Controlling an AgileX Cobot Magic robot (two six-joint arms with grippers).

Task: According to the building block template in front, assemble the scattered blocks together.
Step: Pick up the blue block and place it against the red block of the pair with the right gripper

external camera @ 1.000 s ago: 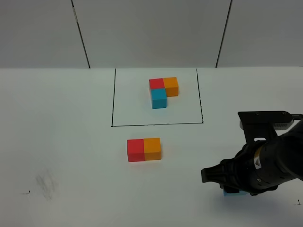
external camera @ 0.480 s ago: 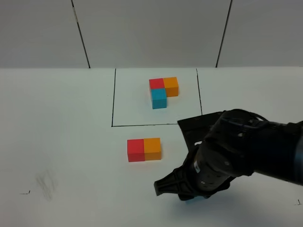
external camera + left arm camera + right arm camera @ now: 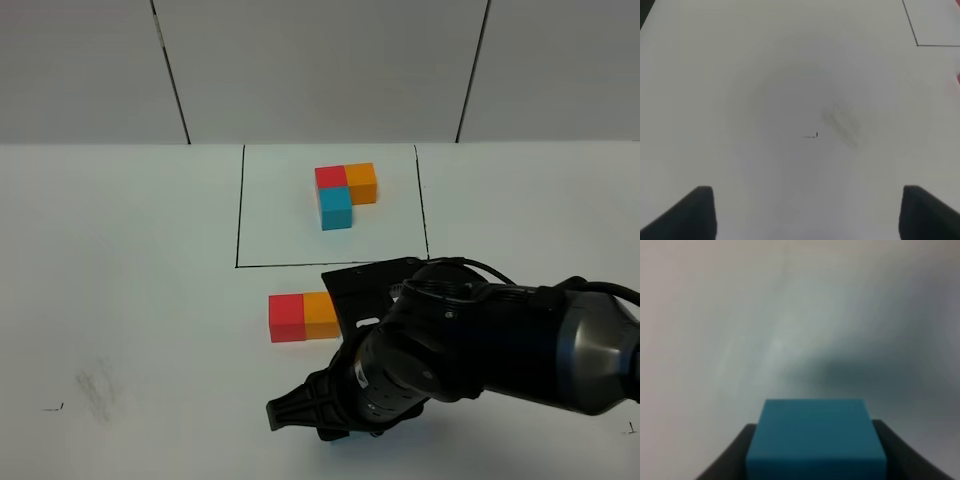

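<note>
The building block template [image 3: 344, 193] is a tight L of red, orange and light blue cubes inside the black-outlined square. Of the scattered blocks, the red cube [image 3: 286, 317] and the orange cube [image 3: 321, 314] sit side by side and touching, in front of the square. My right gripper [image 3: 815, 452] is shut on the light blue cube [image 3: 815, 432], well above the table. In the exterior view my right arm [image 3: 450, 350] hides that cube and covers the orange cube's right edge. My left gripper [image 3: 807, 215] is open and empty over bare table.
The black outline of the square [image 3: 238, 215] marks the template area. A grey smudge [image 3: 97, 388] and a small black mark [image 3: 812, 135] lie on the white table at the front left. A second small mark [image 3: 630, 428] is at the front right edge.
My right arm has swept left along the front of the table with the light blue cube, from the front right corner to just in front of the red and orange pair.
</note>
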